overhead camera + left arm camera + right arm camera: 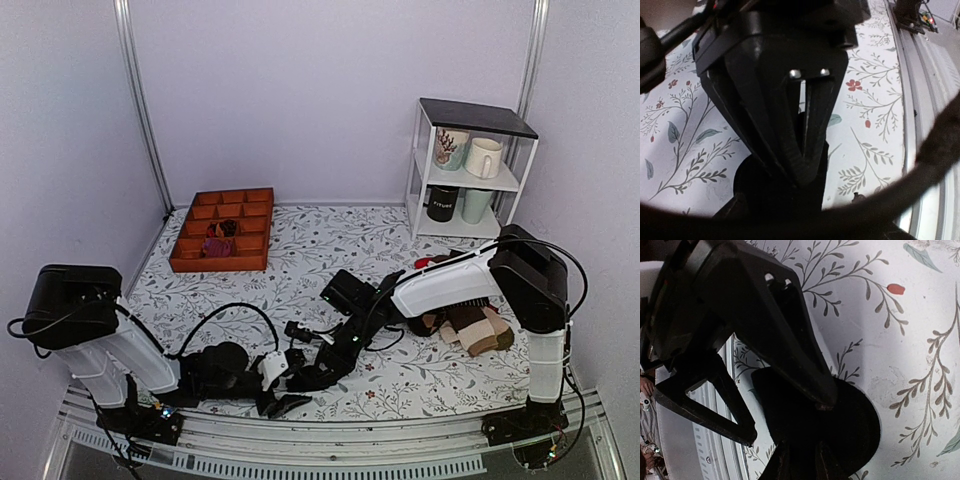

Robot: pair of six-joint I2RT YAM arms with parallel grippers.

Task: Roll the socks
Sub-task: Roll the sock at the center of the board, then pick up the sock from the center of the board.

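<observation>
At the table's near edge the right fingers pinch the bunched socks, and the left fingers stand spread apart, one tip touching the bundle.

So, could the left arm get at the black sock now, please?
Probably yes: the left claw sits open right at the black sock, though the right claw pinching it crowds the way.
</observation>
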